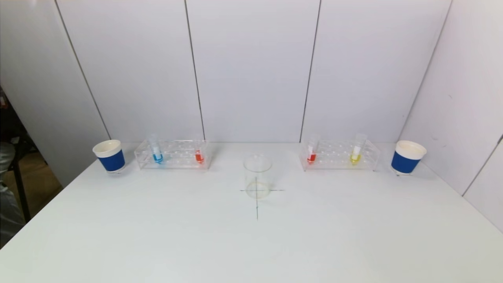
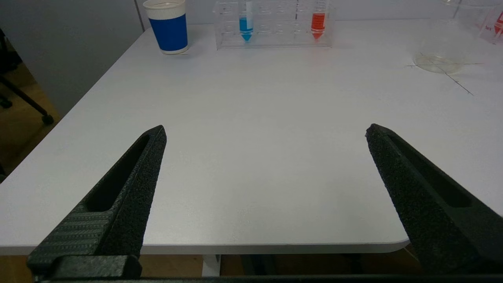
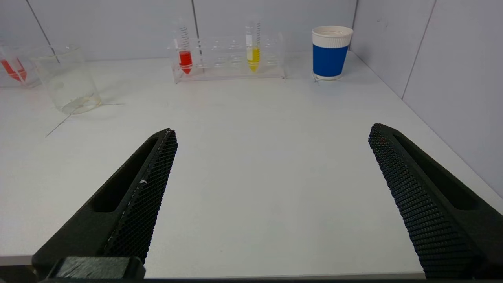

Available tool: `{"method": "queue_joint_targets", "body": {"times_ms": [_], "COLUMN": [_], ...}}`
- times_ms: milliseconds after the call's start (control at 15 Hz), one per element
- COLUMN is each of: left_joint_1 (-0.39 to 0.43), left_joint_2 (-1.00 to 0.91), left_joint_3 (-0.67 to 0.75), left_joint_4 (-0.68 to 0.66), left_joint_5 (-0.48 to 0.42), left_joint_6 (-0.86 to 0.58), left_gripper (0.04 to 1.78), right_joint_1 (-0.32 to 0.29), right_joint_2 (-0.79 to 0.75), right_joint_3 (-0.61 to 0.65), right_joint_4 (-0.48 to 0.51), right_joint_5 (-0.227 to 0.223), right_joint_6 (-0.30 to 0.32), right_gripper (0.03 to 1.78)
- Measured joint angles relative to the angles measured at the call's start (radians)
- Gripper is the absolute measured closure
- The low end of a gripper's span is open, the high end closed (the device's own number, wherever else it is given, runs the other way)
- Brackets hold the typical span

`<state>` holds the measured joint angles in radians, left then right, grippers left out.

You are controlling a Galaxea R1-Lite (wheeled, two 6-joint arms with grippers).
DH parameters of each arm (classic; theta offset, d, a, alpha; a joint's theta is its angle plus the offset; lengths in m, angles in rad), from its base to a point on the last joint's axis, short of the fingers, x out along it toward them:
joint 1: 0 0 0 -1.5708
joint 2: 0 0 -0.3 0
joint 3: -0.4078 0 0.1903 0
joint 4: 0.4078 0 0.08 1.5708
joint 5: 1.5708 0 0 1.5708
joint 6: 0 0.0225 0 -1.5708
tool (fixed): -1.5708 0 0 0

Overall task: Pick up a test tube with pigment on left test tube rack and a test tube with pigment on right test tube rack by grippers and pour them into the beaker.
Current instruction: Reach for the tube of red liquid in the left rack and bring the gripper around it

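Tubes of pigment stand upright in two clear racks at the far side of the table (image 1: 157,236): a blue tube (image 1: 157,154) and an orange-red tube (image 1: 199,153) in the left rack (image 1: 173,155), a red tube (image 1: 312,153) and a yellow tube (image 1: 356,153) in the right rack (image 1: 340,156). Between the racks, nearer the robot, the beaker (image 1: 257,177) sits on a pen-drawn cross and looks empty, though its glass is hard to read. A blue paper cup (image 1: 110,156) stands beside the left rack, another cup (image 1: 407,157) beside the right. The left gripper (image 2: 265,131) and right gripper (image 3: 273,131) hover at the near table edge, fingers spread wide, holding nothing.
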<state>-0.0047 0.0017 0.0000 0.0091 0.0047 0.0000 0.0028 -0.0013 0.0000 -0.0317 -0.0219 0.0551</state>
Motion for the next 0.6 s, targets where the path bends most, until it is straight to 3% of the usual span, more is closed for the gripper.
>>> {"method": "queue_joint_targets", "body": {"times_ms": [600], "left_joint_1": [0.0], "left_joint_2": [0.0], "left_joint_3": [0.0], "left_joint_4": [0.0], "left_joint_5": [0.0], "left_joint_6": [-0.001], "left_gripper": [0.05], "right_joint_1": [0.0], "right_joint_2": [0.0], "right_joint_3": [0.0], "right_joint_4": [0.0], "right_joint_5": [0.001], "right_joint_6": [0.0], "right_gripper": [0.04]}}
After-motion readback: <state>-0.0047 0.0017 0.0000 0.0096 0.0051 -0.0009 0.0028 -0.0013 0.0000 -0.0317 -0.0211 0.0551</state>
